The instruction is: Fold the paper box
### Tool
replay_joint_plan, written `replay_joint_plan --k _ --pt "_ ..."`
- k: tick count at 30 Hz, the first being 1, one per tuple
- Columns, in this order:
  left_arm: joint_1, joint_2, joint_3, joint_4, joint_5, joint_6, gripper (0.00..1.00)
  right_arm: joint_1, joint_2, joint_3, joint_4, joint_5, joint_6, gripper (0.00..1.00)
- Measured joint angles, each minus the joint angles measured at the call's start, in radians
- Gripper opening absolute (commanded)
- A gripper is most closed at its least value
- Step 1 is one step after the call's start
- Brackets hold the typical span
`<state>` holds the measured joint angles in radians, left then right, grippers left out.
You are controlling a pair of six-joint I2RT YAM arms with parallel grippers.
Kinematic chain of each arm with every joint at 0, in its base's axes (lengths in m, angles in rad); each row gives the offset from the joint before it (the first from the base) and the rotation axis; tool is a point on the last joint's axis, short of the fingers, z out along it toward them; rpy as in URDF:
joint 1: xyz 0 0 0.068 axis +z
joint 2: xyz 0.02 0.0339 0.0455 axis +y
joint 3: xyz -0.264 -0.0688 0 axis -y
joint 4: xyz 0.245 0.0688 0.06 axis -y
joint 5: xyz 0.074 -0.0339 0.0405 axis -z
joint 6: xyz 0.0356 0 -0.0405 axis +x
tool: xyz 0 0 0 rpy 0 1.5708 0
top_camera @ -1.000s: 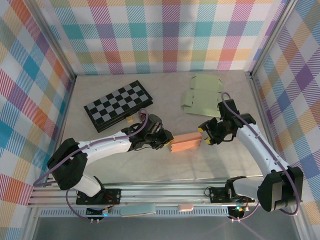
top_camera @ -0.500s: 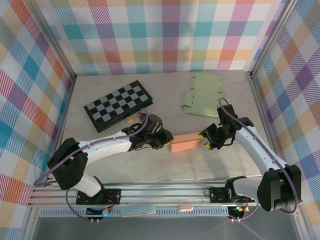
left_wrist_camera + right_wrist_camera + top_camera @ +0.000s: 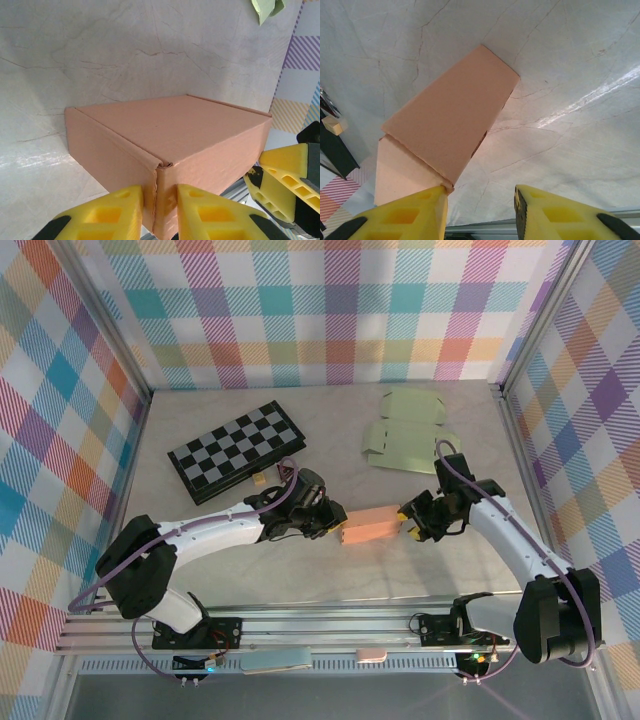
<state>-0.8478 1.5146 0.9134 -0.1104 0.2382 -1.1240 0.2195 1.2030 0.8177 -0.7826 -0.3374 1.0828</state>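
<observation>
My left gripper (image 3: 159, 200) is nearly closed, its two yellow fingers pinching the vertical corner seam of the paper box (image 3: 175, 130), so I count that end as held. My right gripper (image 3: 481, 192) is at the opposite end with its fingers apart and bare table between them. One finger touches the near corner of the box, and nothing is clamped.

From the overhead camera, the salmon-coloured box is held up on edge, roughly midway between the two arms, with a gripper at each short end. It looks like a shallow closed carton: the top panel is shut and the side walls are square. The left wrist camera shows the corner wall tucked in, with a slightly crumpled edge.

I judge the folding to be mostly done. The right wrist camera shows a thin dark gap along one long side under the lid, so the lid may not be fully seated. Pressing or tucking that edge seems to be the remaining work.

A chessboard (image 3: 237, 450) lies well off to the far left, and pale green flat box blanks (image 3: 405, 435) lie at the far right, untouched.
</observation>
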Motion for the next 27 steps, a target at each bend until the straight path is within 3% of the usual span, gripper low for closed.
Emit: replay_joint_plan --k 19,27 --pt "0.000 0.003 0.000 0.005 0.008 0.075 0.18 -0.005 -0.007 0.063 -0.030 0.028 0.001 0.38" --pt "0.000 0.003 0.000 0.005 0.008 0.082 0.19 -0.005 -0.001 0.012 -0.009 0.026 0.008 0.37"
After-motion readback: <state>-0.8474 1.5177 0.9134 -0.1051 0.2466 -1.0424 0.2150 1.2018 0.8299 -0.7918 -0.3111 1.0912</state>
